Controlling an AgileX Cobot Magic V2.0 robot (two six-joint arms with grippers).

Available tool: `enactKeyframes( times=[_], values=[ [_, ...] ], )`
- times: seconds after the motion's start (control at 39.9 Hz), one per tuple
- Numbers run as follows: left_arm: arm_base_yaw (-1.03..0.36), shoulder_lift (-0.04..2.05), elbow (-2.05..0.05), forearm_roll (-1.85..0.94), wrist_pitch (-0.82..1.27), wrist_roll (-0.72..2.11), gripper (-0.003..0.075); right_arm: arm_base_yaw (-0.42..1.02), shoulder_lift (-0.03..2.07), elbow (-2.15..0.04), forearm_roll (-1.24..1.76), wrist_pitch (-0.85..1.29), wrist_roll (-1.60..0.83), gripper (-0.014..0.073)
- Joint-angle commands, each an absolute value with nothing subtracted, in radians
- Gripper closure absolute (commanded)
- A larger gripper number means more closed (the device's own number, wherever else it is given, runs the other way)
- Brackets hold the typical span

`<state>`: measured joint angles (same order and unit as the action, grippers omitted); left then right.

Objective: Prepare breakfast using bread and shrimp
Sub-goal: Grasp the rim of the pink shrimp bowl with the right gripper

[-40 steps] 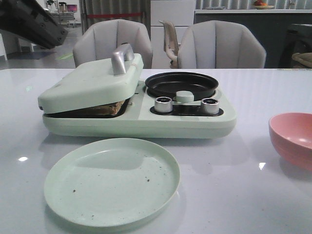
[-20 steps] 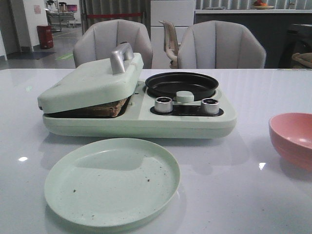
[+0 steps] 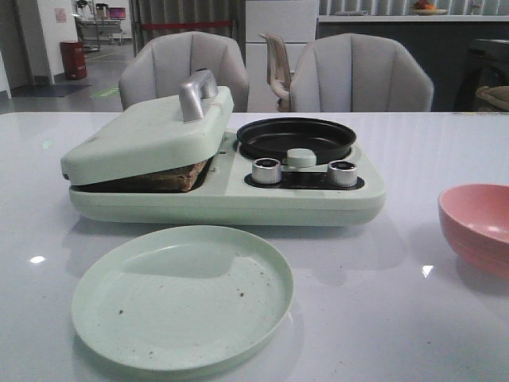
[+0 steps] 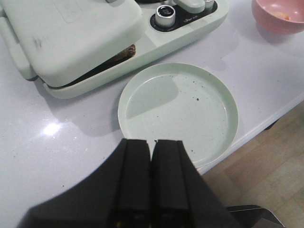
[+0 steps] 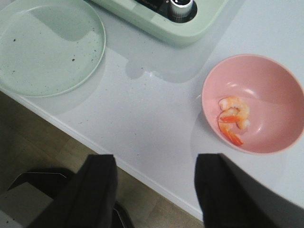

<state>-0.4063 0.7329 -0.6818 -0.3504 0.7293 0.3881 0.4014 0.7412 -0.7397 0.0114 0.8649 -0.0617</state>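
The bread [image 3: 171, 177] lies under the lowered lid [image 3: 147, 131] of the pale green breakfast maker [image 3: 238, 199]; only a brown edge shows, also in the left wrist view [image 4: 124, 51]. The shrimp [image 5: 232, 118] lie in the pink bowl [image 5: 273, 90], which stands at the right of the table [image 3: 477, 227]. My left gripper [image 4: 152, 145] is shut and empty, above the near rim of the green plate [image 4: 178, 111]. My right gripper [image 5: 156, 161] is open and empty, over the table's front edge, short of the bowl. Neither gripper shows in the front view.
The empty green plate [image 3: 183, 294] lies in front of the breakfast maker. A black round pan [image 3: 296, 139] and two silver knobs [image 3: 267, 170] are on the maker's right half. Chairs stand behind the table.
The left arm, at the upper left of the front view a second ago, has drawn out of that view. The lid and the rest stay still.
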Motion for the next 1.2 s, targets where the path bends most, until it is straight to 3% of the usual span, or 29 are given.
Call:
enactKeyframes(
  times=[0.0,0.28,0.68,0.9,1.18],
  values=[
    [-0.415,0.728,-0.708,-0.369,0.672,0.378,0.0619,0.4,0.736,-0.767,0.013,0.778,-0.062,0.0114],
    [-0.415,0.728,-0.708,-0.369,0.672,0.378,0.0619,0.369,0.854,-0.804,-0.043,0.808,-0.032,0.012],
    [-0.415,0.728,-0.708,-0.369,0.672,0.378,0.0619,0.018,1.164,-0.97,-0.043,0.876,-0.029,0.012],
    [-0.415,0.728,-0.708,-0.369,0.672,0.378,0.0619,-0.1,1.333,-1.018,-0.069,0.793,-0.03,0.012],
    [-0.415,0.728,-0.708,-0.369,0.672,0.378,0.0619,-0.11,1.508,-1.02,-0.126,0.641,-0.03,0.012]
  ],
)
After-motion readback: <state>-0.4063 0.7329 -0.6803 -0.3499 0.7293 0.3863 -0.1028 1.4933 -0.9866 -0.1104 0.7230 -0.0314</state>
